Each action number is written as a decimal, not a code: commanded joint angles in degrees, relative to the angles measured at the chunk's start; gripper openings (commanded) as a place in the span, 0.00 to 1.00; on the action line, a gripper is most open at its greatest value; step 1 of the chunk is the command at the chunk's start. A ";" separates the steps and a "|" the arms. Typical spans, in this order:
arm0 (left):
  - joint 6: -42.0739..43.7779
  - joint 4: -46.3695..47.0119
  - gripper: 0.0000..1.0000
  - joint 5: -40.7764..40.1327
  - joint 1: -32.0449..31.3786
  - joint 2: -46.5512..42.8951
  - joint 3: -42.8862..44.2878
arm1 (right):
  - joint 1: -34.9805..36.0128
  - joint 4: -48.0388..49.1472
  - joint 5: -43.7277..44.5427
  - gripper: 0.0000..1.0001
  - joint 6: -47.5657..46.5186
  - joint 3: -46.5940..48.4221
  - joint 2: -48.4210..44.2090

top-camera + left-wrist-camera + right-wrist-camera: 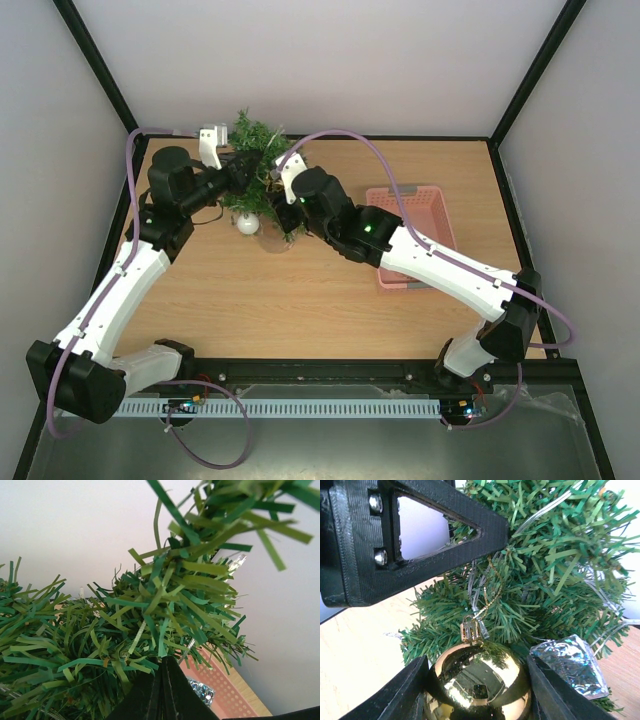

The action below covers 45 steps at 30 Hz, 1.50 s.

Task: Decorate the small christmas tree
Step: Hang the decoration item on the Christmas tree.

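Note:
The small christmas tree [258, 150] stands at the back of the table, left of the middle. My right gripper [476, 666] is shut on a shiny gold bauble [477, 685] right at the lower branches [535, 595]. The bauble's gold cord [492, 591] runs up into the needles. A faceted silver ornament [570, 672] hangs beside the right finger. My left gripper [162, 661] is shut, its tips pushed into the needles [165, 605] from the left side. In the top view the left gripper [243, 172] and the right gripper [283, 215] meet at the tree.
A pink perforated basket [437, 215] sits to the right of the tree, partly under my right arm, and its wall [227, 692] shows behind a silver ornament [202, 690]. A white ball [247, 223] lies at the tree's foot. Walls close off the back and sides.

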 commanded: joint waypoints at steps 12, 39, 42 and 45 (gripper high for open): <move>-0.19 4.06 0.02 3.04 0.20 -0.69 -1.31 | -0.28 -0.05 1.97 0.59 1.66 -3.49 -4.56; 1.62 4.90 0.05 5.44 -1.37 -2.28 -3.03 | -0.22 9.95 7.71 0.70 3.46 -13.45 -15.99; 1.89 4.97 0.05 5.34 -1.72 -2.39 -3.26 | -0.20 10.10 7.83 0.70 3.25 -13.78 -16.10; 2.07 4.76 0.06 5.09 -1.91 -2.25 -3.26 | -0.27 9.98 7.93 0.70 3.25 -13.98 -16.30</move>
